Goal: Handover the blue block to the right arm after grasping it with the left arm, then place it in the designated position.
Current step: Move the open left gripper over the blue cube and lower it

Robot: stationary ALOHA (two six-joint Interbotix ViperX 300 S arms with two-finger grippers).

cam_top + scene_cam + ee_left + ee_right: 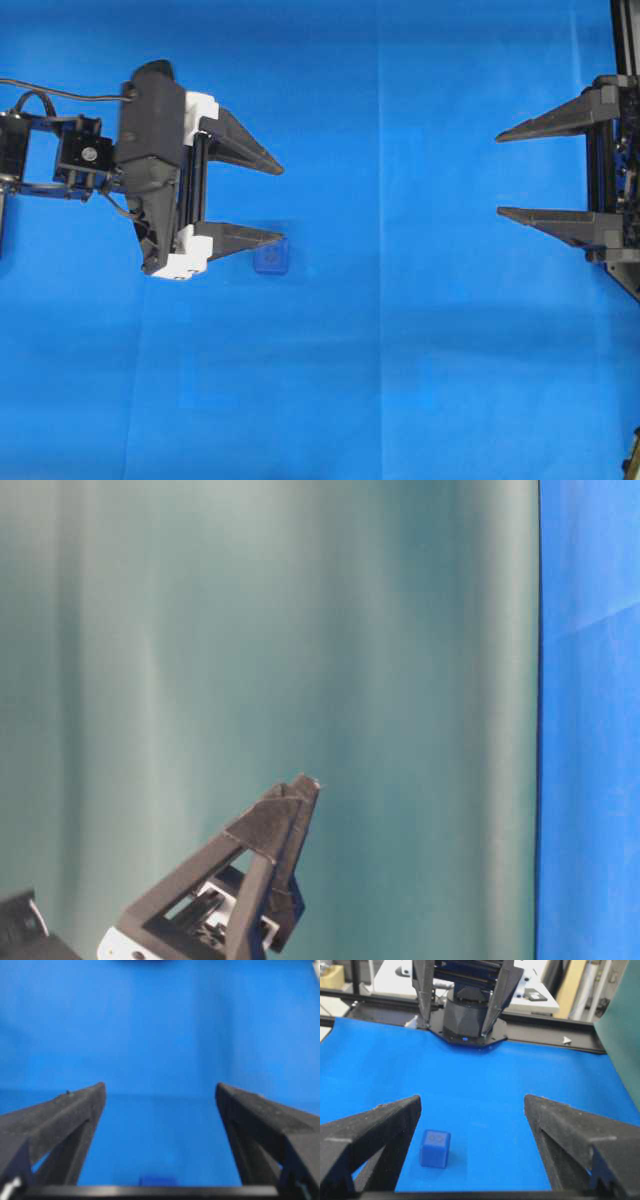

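Note:
The blue block [271,257] is a small dark-blue cube lying on the blue cloth. In the overhead view my left gripper [281,200], with white corner pieces, is open and points right, its lower fingertip just above the block in the picture. In the left wrist view the block [157,1180] shows blurred at the bottom edge between the spread fingers [75,1110]. My all-black right gripper [499,174] stands open at the right edge, pointing left, far from the block. In the right wrist view the block [435,1148] sits near the left finger [380,1130], with nothing between the jaws.
The blue cloth [400,380] covers the table. A green backdrop [300,630] fills the table-level view, with one finger of the left gripper [280,825] raised in front of it. Beyond the cloth's far edge is a black frame [560,1042] and lab furniture.

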